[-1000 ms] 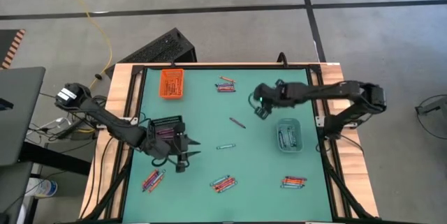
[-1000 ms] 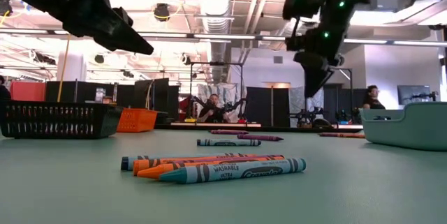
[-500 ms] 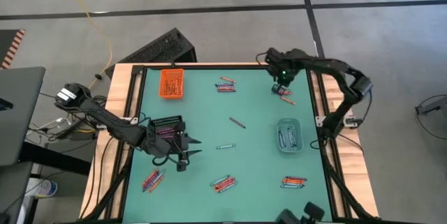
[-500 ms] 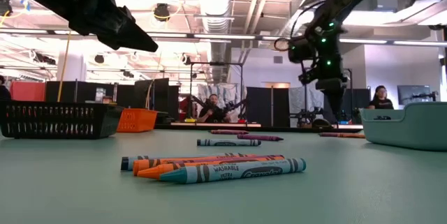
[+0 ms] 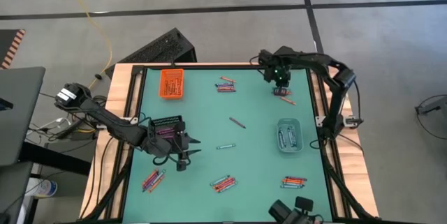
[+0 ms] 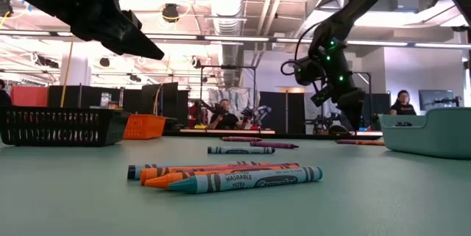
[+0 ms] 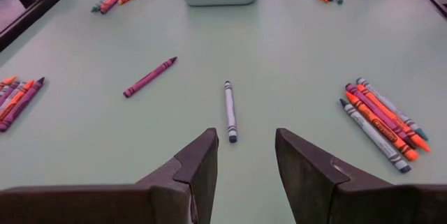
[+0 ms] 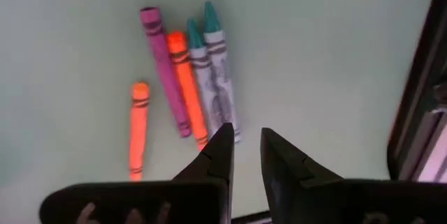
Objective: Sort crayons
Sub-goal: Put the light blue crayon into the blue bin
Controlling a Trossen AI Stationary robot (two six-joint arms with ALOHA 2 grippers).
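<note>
Crayons lie in small clusters on the green table point(image 5: 251, 154). My right gripper point(image 8: 246, 133) hangs at the far right, pointing steeply down over one cluster: a pink crayon point(image 8: 164, 70), an orange one point(image 8: 187, 88), two teal ones point(image 8: 215, 70) and a separate orange one point(image 8: 138, 130). Its fingers stand slightly apart with nothing between them, and it is clear of the table in the low view point(image 6: 352, 117). My left gripper point(image 7: 246, 137) waits open above the table's left half point(image 5: 187, 155), and a single blue crayon point(image 7: 229, 109) lies ahead of it.
An orange tray point(image 5: 172, 83) stands far left and a black tray point(image 5: 167, 128) beside my left gripper. A teal tray point(image 5: 288, 135) at the right holds crayons. More crayon clusters lie far middle point(image 5: 225, 83), near left point(image 5: 153, 179), near middle point(image 5: 222, 183) and near right point(image 5: 293, 181). A purple crayon point(image 5: 237, 122) lies alone.
My right gripper has swung from the table's middle right toward the far right corner, sunk, and tipped to point steeply down over the crayon cluster there. Most of the move came in the first half second.
</note>
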